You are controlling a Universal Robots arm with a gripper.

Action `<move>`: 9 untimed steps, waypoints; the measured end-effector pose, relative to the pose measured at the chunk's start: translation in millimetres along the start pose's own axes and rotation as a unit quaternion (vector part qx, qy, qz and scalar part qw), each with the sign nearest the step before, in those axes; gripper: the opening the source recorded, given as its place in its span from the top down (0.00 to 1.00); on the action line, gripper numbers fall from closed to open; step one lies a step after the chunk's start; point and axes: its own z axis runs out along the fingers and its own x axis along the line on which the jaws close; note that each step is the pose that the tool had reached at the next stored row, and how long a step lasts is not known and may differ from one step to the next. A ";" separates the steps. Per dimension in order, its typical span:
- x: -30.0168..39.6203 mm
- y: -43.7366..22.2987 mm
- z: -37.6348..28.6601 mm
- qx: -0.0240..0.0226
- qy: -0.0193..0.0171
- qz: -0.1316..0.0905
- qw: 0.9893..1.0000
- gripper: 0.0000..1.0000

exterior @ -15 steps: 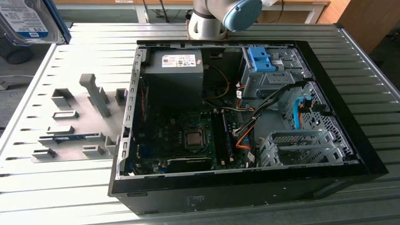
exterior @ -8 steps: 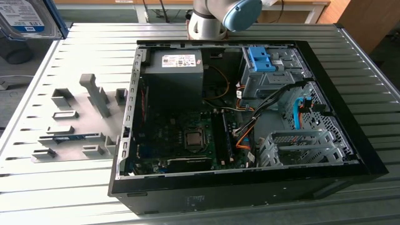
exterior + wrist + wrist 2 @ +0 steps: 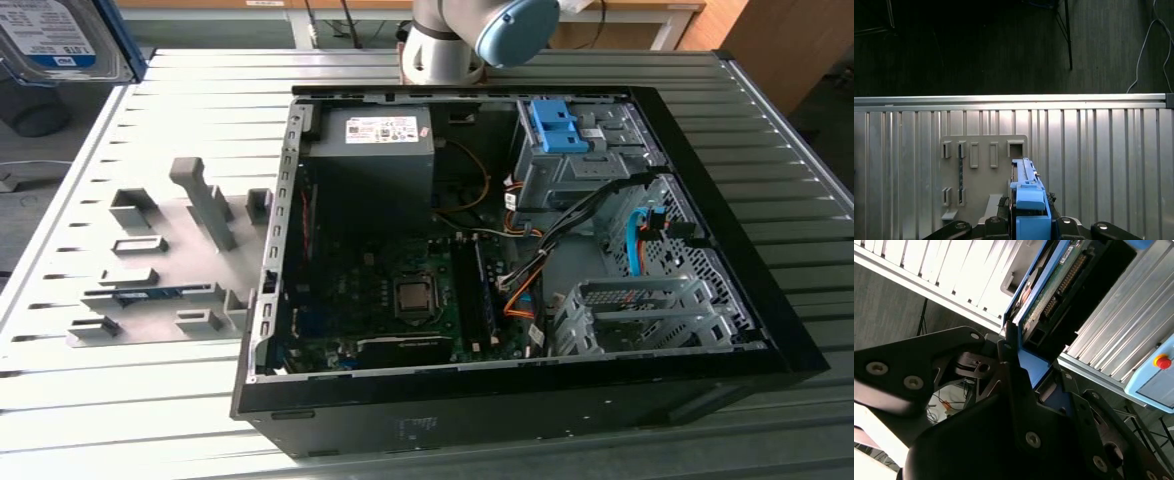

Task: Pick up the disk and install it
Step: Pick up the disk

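Exterior view: far on the exterior view's left, the disk (image 3: 54,40), silver with a white-and-blue label and a blue caddy edge, up in the corner, well apart from the open computer case (image 3: 747,300). Case lying on a slatted metal table (image 3: 134,400), motherboard exposed, a bare blue bracket (image 3: 561,125) in the far drive cage. Just beside the case, on the exterior view's left, a gray slotted fixture (image 3: 174,290). Beyond the case, the arm's base (image 3: 447,50).

Second wrist view: gripper (image 3: 1035,360) clamped shut on the disk (image 3: 1054,285), dark fingers (image 3: 1010,347) pressed against the blue caddy, green circuit board and connector pins showing along the drive's edge.

First wrist view: disk (image 3: 1029,200) gripped edge-on, blue caddy toward the camera, hanging above the slatted metal table (image 3: 1104,175) and the gray slotted fixture (image 3: 984,165) with its rows of slots.
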 end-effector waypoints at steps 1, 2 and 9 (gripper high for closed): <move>0.0 -0.9 0.0 0.000 0.000 0.000 1.000 0.63; -0.1 -1.8 0.0 0.000 0.000 0.000 1.000 0.63; -0.3 -8.5 0.1 0.000 0.000 0.000 1.000 0.63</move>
